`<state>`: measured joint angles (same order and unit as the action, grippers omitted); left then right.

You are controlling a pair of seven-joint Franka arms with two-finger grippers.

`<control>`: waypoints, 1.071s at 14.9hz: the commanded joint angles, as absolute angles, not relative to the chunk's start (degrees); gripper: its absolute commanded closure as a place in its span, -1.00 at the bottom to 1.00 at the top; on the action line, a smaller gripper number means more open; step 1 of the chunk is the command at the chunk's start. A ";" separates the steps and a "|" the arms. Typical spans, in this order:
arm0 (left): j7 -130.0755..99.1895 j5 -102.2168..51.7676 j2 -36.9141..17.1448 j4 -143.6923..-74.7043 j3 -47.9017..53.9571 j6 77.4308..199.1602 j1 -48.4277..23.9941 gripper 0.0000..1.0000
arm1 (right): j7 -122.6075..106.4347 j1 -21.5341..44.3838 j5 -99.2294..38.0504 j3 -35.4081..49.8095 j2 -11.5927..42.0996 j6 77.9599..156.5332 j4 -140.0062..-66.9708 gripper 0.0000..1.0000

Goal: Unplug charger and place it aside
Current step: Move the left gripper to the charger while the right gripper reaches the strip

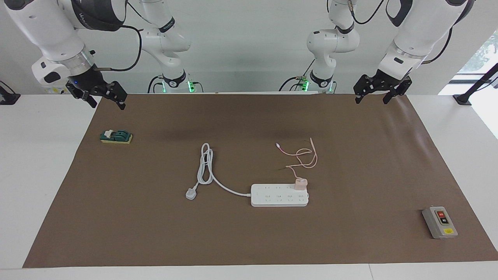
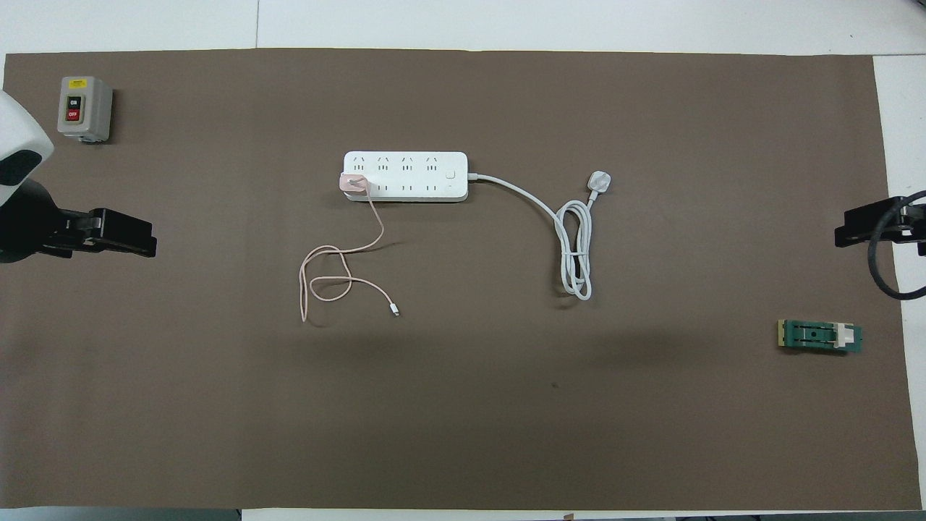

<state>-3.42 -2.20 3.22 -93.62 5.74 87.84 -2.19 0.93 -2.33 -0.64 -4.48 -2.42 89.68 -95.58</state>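
Both grippers hung spread and empty over the mat's left and right edges: left gripper [image 1: 380, 92], right gripper [image 1: 102, 96]. Mid-mat, the pink charger [image 1: 300, 183] sat plugged into the white power strip [image 1: 279, 195], at its left-arm end.

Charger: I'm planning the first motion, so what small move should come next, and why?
Probably bring the left claw over the charger: it is plugged into the power strip at the left arm's end, and both claws, the right claw too, hang apart from it.
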 commanded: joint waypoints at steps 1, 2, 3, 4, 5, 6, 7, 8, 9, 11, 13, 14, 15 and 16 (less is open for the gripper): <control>-4.13 -2.72 4.48 -94.92 5.27 88.07 -2.81 -1.00 | 0.26 -2.73 0.00 -3.78 -2.72 88.94 -95.19 -1.00; -4.13 -2.72 4.48 -94.92 5.27 88.07 -2.81 -1.00 | 0.26 -2.72 0.09 -3.69 -2.72 89.12 -95.19 -1.00; -4.13 -2.72 4.48 -94.92 5.27 88.07 -2.81 -1.00 | 0.18 -2.81 0.00 -3.69 -2.72 89.03 -95.19 -1.00; -4.13 -2.72 4.48 -94.92 5.36 87.63 -2.81 -1.00 | 0.18 -2.73 -0.09 -3.60 -2.72 89.29 -95.19 -1.00; -4.48 -2.72 4.57 -95.01 5.36 87.63 -2.90 -1.00 | 0.09 -2.55 -0.44 -3.43 -2.72 89.21 -95.19 -1.00; -6.40 -2.72 4.48 -95.01 5.36 88.15 -2.90 -1.00 | 0.09 -2.20 -0.53 -3.34 -2.72 89.12 -95.19 -1.00; -10.77 -2.72 4.40 -95.01 5.45 88.94 -2.90 -1.00 | 0.17 -1.50 -0.53 -3.34 -2.72 89.38 -95.19 -1.00; -14.12 -2.72 4.39 -95.01 5.45 90.08 -2.90 -1.00 | -0.26 -1.41 -0.88 -3.34 -2.72 89.82 -95.01 -1.00; -15.28 -2.72 4.31 -95.10 5.45 90.09 -2.90 -1.00 | -0.09 -1.23 -0.88 -3.25 -3.07 89.04 -95.01 -1.00; -20.00 -2.72 3.78 -95.10 5.45 90.61 -2.99 -1.00 | 1.74 -1.32 -1.58 -3.34 -3.43 89.12 -95.71 -1.00; -27.48 -2.46 2.82 -95.27 5.62 92.71 -5.26 -1.00 | 14.07 -0.97 -4.55 -3.17 -3.43 89.39 -95.80 -1.00; -30.38 -2.20 1.68 -95.19 5.54 92.99 -5.88 -1.00 | 22.15 -0.10 -6.31 -2.99 -3.43 89.30 -95.89 -1.00; -34.76 -1.94 0.45 -94.84 5.62 93.51 -6.58 -1.00 | 28.41 0.35 -7.37 -2.99 -3.34 89.47 -95.89 -1.00; -39.59 -1.06 -1.65 -94.22 5.62 94.91 -8.33 -1.00 | 33.44 1.13 -8.60 -2.90 -3.08 89.99 -96.06 -1.00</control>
<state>-31.55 -2.12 1.41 -94.31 6.04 92.04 -5.46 23.25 0.05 -6.30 -3.20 -2.65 89.71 -95.35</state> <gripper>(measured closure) 0.000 0.000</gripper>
